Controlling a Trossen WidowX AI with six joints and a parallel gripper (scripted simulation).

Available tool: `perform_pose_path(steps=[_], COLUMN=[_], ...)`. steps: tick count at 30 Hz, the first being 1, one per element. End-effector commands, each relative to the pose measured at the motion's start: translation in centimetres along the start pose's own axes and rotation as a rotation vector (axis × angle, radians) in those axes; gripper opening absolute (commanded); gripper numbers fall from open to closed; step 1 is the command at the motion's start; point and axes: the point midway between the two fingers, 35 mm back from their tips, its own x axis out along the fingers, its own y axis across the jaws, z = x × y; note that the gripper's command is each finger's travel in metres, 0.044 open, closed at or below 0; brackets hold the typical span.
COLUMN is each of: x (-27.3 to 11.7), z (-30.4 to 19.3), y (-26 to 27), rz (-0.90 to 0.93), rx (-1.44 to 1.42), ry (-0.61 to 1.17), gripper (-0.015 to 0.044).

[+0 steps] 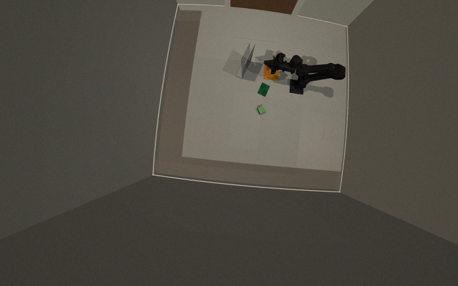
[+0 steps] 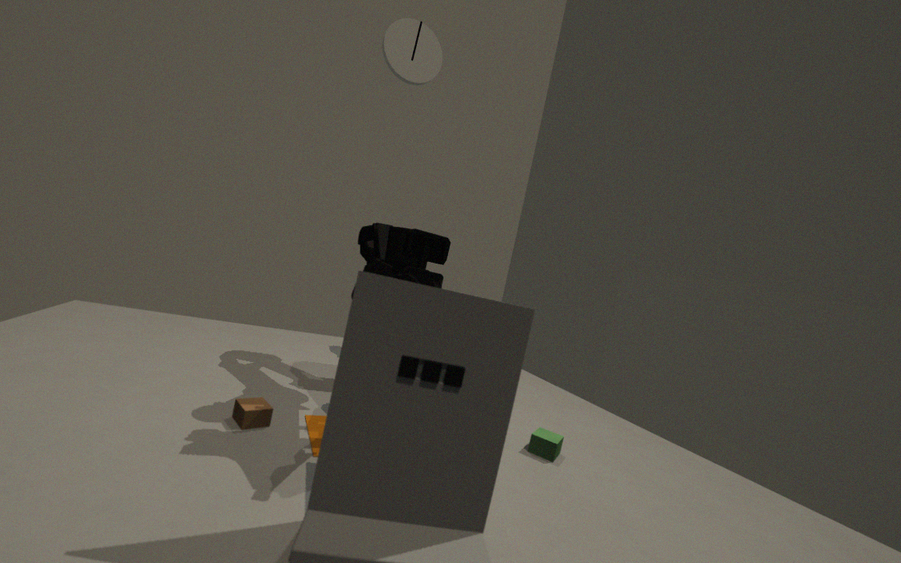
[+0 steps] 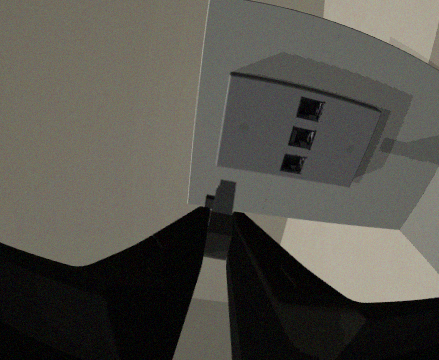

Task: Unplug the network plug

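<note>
My gripper [image 3: 219, 220] [image 1: 264, 63] is shut on the small grey plug [image 3: 225, 196], which sticks out past the fingertips. The plug is out of the socket and a short way in front of the upright grey panel [image 3: 259, 27] [image 1: 248, 58] [image 2: 404, 448]. The three sockets [image 3: 302, 136] [image 2: 430, 373] on the panel's raised block all look dark and empty. A flat orange square [image 1: 270, 75] [image 2: 315, 428] lies on the table under my wrist. A flat dark green square [image 1: 263, 89] lies a little nearer the camera. In the exterior view the panel hides my gripper; only the black arm [image 2: 404, 250] shows above it.
A light green cube [image 1: 261, 109] [image 2: 546, 443] sits on the table beyond the green square. A brown cube [image 2: 252, 413] sits near the orange square. The arm's base [image 1: 296, 87] stands to the right of the squares.
</note>
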Motion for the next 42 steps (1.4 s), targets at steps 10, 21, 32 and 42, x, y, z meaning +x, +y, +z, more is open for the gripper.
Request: perform_pose_path(steps=[10,21,32,42], x=[-0.1,-1.2,-3.3,-6.1], z=[1.1,2.0,2.9,3.5], y=[-2.9,-5.7,-8.1,-9.8], rz=[-0.209,-0.418,-0.627,-0.819], rx=[0.040,0.079,0.109,0.125], ry=[-0.049,-0.100,-0.155,-0.208], gripper=[0.0000,0.0000,0.0000,0.0000])
